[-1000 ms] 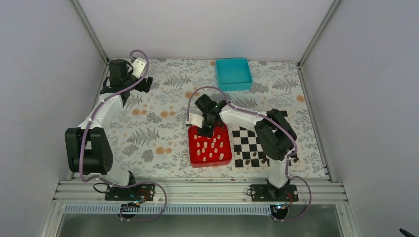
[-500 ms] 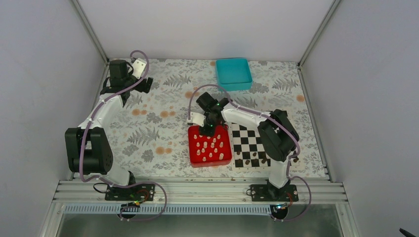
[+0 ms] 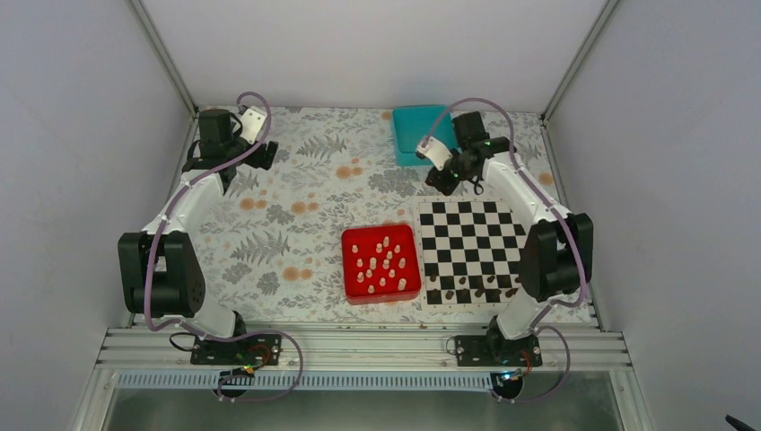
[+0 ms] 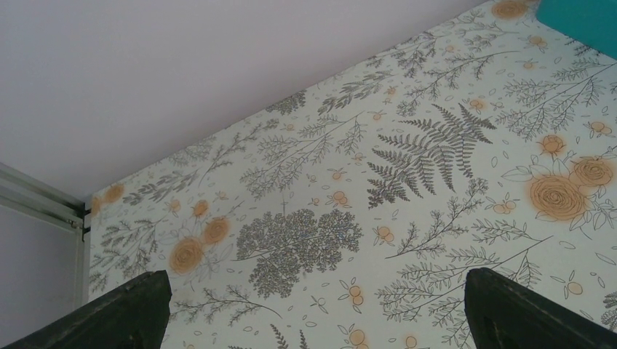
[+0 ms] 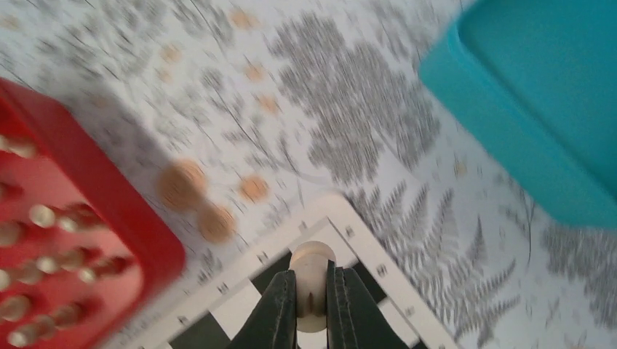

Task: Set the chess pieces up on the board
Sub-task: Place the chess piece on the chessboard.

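Above the far-left corner of the board (image 3: 467,235), the right fingers (image 5: 285,299) pinch shut on 1 of the chess pieces (image 5: 312,259), pale and round-headed. Left of the board, the other pale ones stand in the red tray (image 3: 346,268). Far left of the board, the left fingers (image 3: 262,154) gape wide, empty. The blurred wrist view suggests speed, so the tiny piece could twist in the pinch, land off-square or topple on release.
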`<state>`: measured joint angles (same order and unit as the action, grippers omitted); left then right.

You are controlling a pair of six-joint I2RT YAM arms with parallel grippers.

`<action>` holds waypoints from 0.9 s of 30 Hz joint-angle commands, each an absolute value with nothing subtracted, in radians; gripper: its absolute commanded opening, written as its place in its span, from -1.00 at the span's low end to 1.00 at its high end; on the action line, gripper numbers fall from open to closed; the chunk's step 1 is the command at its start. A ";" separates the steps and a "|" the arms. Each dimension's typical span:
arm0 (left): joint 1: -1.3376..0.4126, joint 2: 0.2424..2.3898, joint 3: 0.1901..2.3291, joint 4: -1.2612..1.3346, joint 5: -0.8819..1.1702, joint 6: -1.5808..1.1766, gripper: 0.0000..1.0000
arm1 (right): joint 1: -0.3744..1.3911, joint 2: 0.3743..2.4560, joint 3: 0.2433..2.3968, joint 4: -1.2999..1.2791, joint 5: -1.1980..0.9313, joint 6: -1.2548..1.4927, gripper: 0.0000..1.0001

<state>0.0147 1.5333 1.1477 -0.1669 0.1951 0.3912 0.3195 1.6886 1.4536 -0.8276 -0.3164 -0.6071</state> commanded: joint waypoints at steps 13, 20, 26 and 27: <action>0.012 1.512 1.136 -0.162 0.194 0.411 1.00 | 0.203 1.884 1.299 -0.728 -0.246 -0.632 -0.92; 0.012 1.516 1.135 -0.160 0.190 0.413 1.00 | 0.191 1.905 1.293 -0.722 -0.210 -0.627 -0.91; 0.012 1.521 1.138 -0.159 0.192 0.414 1.00 | 0.187 1.899 1.297 -0.710 -0.199 -0.618 -0.92; 0.013 1.521 1.137 -0.159 0.191 0.414 1.00 | 0.187 1.899 1.299 -0.709 -0.199 -0.619 -0.92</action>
<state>0.0147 1.5322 1.1458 -0.1669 0.1928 0.4076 0.2005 1.8961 1.2949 -0.7322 -0.2222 -0.6247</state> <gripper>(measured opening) 0.999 0.074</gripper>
